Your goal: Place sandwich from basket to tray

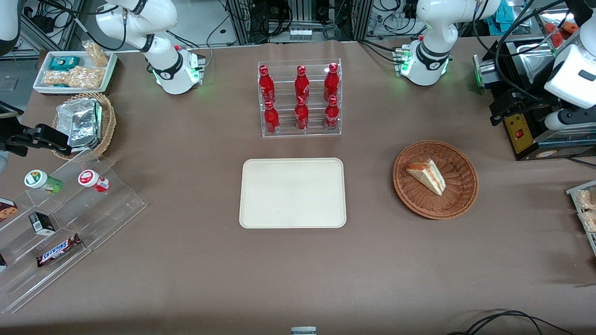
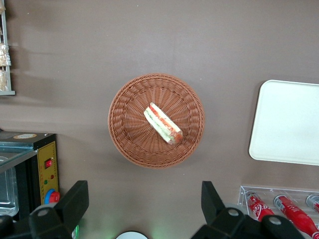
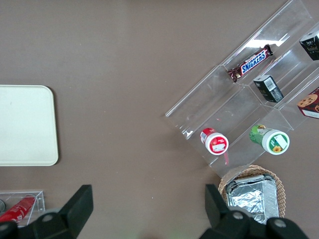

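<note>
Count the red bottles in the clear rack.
6 red bottles stand in the clear rack, farther from the front camera than the tray: three on the upper step, three on the lower. None seems hidden.

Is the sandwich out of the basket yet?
No. The sandwich lies in the basket; the tray is bare, and the open claw hangs above.

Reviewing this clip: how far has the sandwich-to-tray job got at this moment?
Nothing looks done yet: the sandwich lies in the basket, and the tray holds nothing. In hand: the left arm's gripper is open, high above the table near the basket, grasping nothing. Left to do: descend, grip the sandwich, carry it toward the parked arm's end of the table and set it on the tray.
</note>
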